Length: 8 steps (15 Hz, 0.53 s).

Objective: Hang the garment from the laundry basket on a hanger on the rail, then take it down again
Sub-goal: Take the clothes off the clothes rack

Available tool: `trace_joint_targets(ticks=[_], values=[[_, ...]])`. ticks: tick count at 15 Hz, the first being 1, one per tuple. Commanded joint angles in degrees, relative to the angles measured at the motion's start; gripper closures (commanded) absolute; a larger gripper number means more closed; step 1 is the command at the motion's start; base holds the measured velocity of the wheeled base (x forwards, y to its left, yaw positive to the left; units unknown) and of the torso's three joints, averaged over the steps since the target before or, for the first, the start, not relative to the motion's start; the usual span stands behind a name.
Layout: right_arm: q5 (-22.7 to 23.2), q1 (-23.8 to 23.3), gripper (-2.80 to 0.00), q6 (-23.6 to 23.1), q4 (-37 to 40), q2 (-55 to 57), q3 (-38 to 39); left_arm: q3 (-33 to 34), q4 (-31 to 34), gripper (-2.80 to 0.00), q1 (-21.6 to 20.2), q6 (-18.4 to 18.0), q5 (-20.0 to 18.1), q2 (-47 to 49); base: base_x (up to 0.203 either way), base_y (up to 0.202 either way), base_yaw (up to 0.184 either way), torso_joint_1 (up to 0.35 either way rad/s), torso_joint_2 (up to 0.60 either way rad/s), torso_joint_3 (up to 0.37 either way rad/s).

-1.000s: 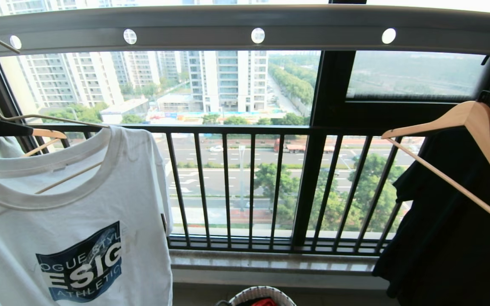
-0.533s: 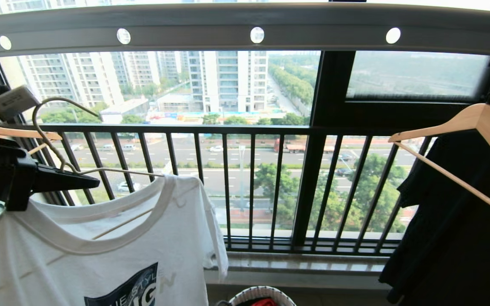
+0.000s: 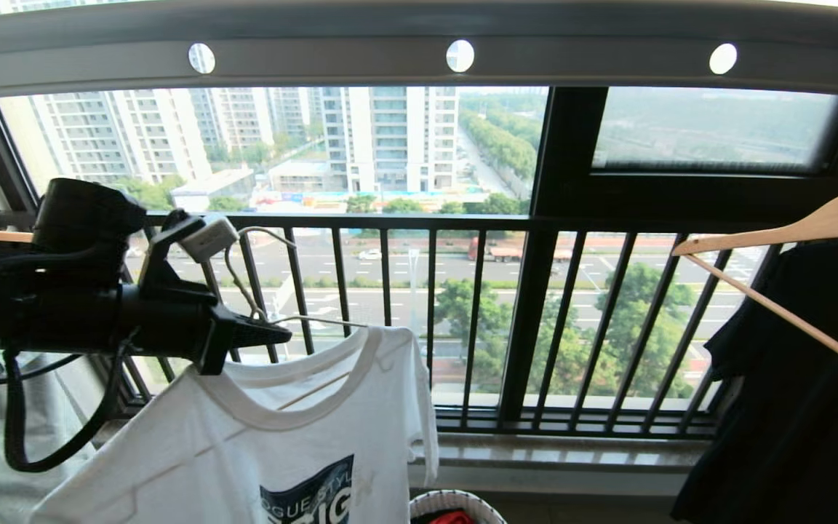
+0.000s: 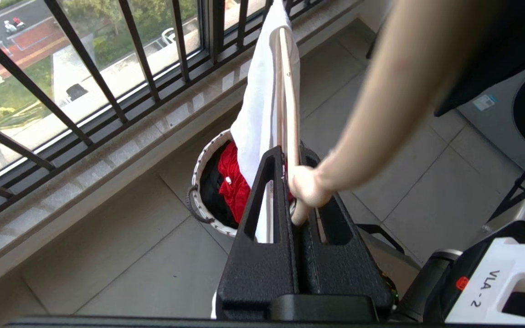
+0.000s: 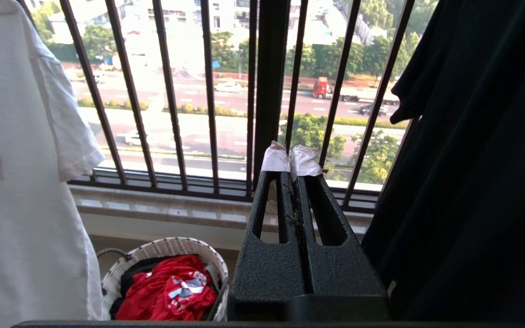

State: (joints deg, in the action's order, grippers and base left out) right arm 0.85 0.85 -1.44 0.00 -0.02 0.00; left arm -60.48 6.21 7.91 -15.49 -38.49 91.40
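At the left of the head view, the left gripper (image 3: 273, 335) pinches the hanger (image 3: 317, 320) carrying the T-shirt (image 3: 302, 437), well below the rail (image 3: 419, 44) at top. The basket (image 3: 455, 503) sits at bottom centre. The right gripper (image 5: 295, 159) has its fingers pressed together, empty.

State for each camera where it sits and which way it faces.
Head: high, facing the window under the rail; left gripper shows.
Left wrist: behind the shut left gripper, looking down past the hanger to the laundry basket.
Right wrist: behind the shut right gripper, facing the railing.
All share the garment.
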Motion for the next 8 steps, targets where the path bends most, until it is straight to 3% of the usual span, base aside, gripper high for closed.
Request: trace_joint_targets(ticks=[1,4,8], values=[[0.0,0.0,0.00,0.0,0.1,0.0,0.0,0.4,-10.6,0.00,4.3,5.6,1.2,7.8,0.000,0.000,0.000,0.000,0.00,0.000],[0.0,0.0,0.00,-0.2,0.0,0.0,0.0,0.0,-14.5,0.00,6.2,7.5,1.7,11.1,0.000,0.000,0.000,0.000,0.00,0.000],[0.3,0.0,0.00,-1.4,0.3,0.0,-1.8,0.9,-26.2,0.00,8.1,8.8,3.2,17.1,0.000,0.000,0.000,0.000,0.00,0.000]])
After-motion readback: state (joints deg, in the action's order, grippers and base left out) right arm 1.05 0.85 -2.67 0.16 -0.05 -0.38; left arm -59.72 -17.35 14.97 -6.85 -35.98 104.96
